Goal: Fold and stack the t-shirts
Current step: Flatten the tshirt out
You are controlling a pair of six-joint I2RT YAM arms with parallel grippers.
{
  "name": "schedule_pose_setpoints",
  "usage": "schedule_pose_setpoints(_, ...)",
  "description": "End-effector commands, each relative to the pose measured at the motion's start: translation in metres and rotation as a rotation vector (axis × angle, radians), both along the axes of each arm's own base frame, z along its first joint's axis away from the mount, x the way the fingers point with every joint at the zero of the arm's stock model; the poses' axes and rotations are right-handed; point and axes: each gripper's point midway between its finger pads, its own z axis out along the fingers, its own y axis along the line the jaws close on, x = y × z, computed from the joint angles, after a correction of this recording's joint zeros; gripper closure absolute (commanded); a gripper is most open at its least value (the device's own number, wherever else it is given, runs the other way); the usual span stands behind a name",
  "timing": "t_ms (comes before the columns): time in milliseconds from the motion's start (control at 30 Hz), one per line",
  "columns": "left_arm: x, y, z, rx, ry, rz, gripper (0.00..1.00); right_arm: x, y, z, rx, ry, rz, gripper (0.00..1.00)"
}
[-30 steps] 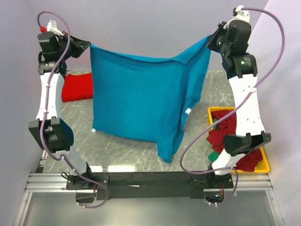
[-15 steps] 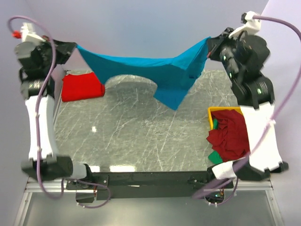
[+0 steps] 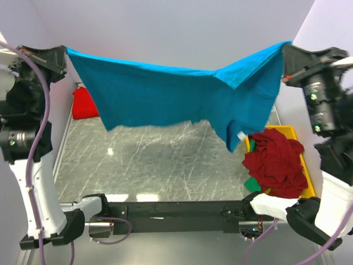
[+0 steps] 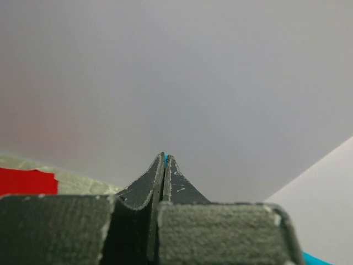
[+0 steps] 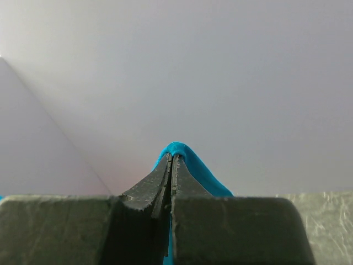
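The left pincer [image 3: 62, 54] is clamped on one end of the teal t-shirt [image 3: 165, 99], with only a sliver of blue showing between its tips in the wrist view, and the right pincer [image 3: 287, 51] is clamped on the other end, where the cloth bulges over its tips. The shirt hangs stretched between the two, high above the surface [image 3: 165, 165] and touching nothing below; its top edge sags in the middle and a loose flap droops lower on the right side, just above the yellow tray [image 3: 282, 131]. It looks light, limp and not slippery, so it should drape and crease wherever it is let down, and a thin pinch at a seam or hem corner should hold it better than a bite in the middle of the cloth. A folded red t-shirt [image 3: 84, 105] lies at the far left of the surface, well apart from the tray, where dark red t-shirts [image 3: 276, 163] are heaped over a green one [image 3: 252, 183]
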Motion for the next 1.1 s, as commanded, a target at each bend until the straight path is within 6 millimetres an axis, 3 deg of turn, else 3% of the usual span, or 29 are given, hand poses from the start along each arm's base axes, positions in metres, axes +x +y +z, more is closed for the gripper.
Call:
schedule_pose_setpoints(0, -0.037, 0.014, 0.031, 0.056, -0.081, 0.123, 0.99, -0.015, -0.015, 0.024, 0.025, -0.074, -0.047, 1.00)
schedule_pose_setpoints(133, -0.044, 0.011, 0.041, 0.059, -0.110, 0.115, 0.99, -0.019, -0.018, 0.034, 0.050, -0.120, -0.055, 1.00)
schedule_pose_setpoints(200, -0.034, 0.011, 0.034, 0.054, -0.096, 0.108, 0.99, -0.016, -0.018, 0.037, 0.046, -0.132, -0.070, 1.00)
schedule_pose_setpoints(267, -0.018, 0.011, 0.024, 0.049, -0.078, 0.101, 0.99, 0.001, -0.012, 0.029, 0.014, -0.110, -0.095, 1.00)
schedule_pose_setpoints(367, 0.027, 0.008, -0.021, 0.035, 0.028, 0.067, 0.99, 0.036, -0.004, 0.006, -0.051, -0.053, -0.164, 1.00)
schedule_pose_setpoints(467, 0.081, 0.000, -0.080, 0.004, 0.155, -0.004, 0.99, 0.079, 0.010, -0.026, -0.119, 0.014, -0.197, 1.00)
schedule_pose_setpoints(500, 0.097, -0.003, -0.103, -0.002, 0.198, -0.026, 0.99, 0.095, 0.003, -0.037, -0.132, 0.042, -0.230, 1.00)
schedule_pose_setpoints(533, 0.111, -0.004, -0.121, -0.012, 0.239, -0.040, 0.99, 0.119, 0.013, -0.056, -0.158, 0.080, -0.203, 1.00)
schedule_pose_setpoints(567, 0.136, -0.004, -0.153, -0.016, 0.317, -0.052, 0.99, 0.141, 0.014, -0.079, -0.142, 0.128, -0.191, 1.00)
schedule_pose_setpoints(600, 0.148, -0.006, -0.174, -0.015, 0.366, -0.066, 0.99, 0.160, 0.001, -0.096, -0.136, 0.163, -0.216, 1.00)
schedule_pose_setpoints(633, 0.160, -0.006, -0.192, -0.011, 0.402, -0.074, 0.99, 0.189, 0.003, -0.123, -0.139, 0.222, -0.212, 1.00)
schedule_pose_setpoints(667, 0.185, -0.003, -0.232, -0.011, 0.494, -0.075, 0.99, 0.207, 0.009, -0.140, -0.126, 0.252, -0.173, 1.00)
schedule_pose_setpoints(700, 0.197, -0.003, -0.248, -0.003, 0.526, -0.083, 0.99, 0.225, 0.003, -0.154, -0.125, 0.283, -0.182, 1.00)
schedule_pose_setpoints(733, 0.207, -0.003, -0.269, 0.015, 0.582, -0.101, 0.99, 0.261, 0.009, -0.194, -0.144, 0.369, -0.171, 1.00)
schedule_pose_setpoints(767, 0.234, -0.002, -0.298, 0.021, 0.648, -0.117, 0.99, 0.276, 0.015, -0.196, -0.127, 0.381, -0.134, 1.00)
schedule_pose_setpoints(800, 0.245, -0.002, -0.314, 0.031, 0.688, -0.132, 0.98, 0.294, 0.017, -0.211, -0.121, 0.416, -0.119, 1.00)
schedule_pose_setpoints(833, 0.250, -0.004, -0.337, 0.031, 0.764, -0.153, 0.78, 0.334, 0.017, -0.266, -0.131, 0.522, -0.118, 1.00)
schedule_pose_setpoints(867, 0.273, -0.002, -0.352, 0.034, 0.790, -0.159, 0.65, 0.346, 0.022, -0.258, -0.104, 0.521, -0.078, 1.00)
schedule_pose_setpoints(900, 0.281, -0.004, -0.361, 0.040, 0.806, -0.168, 0.52, 0.362, 0.023, -0.271, -0.089, 0.551, -0.056, 0.98)
schedule_pose_setpoints(933, 0.287, -0.004, -0.365, 0.044, 0.811, -0.170, 0.33, 0.394, 0.019, -0.335, -0.077, 0.667, -0.044, 0.76)
schedule_pose_setpoints(967, 0.297, -0.003, -0.367, 0.044, 0.813, -0.172, 0.28, 0.399, 0.022, -0.318, -0.022, 0.650, -0.005, 0.64)
schedule_pose_setpoints(1000, 0.300, -0.004, -0.365, 0.048, 0.807, -0.176, 0.20, 0.405, 0.027, -0.332, 0.004, 0.679, 0.046, 0.49)
schedule_pose_setpoints(1033, 0.302, -0.005, -0.364, 0.049, 0.803, -0.183, 0.17, 0.411, 0.022, -0.366, 0.036, 0.750, 0.044, 0.35)
schedule_pose_setpoints(1067, 0.302, -0.007, -0.357, 0.053, 0.792, -0.187, 0.16, 0.411, 0.023, -0.382, 0.035, 0.781, 0.044, 0.29)
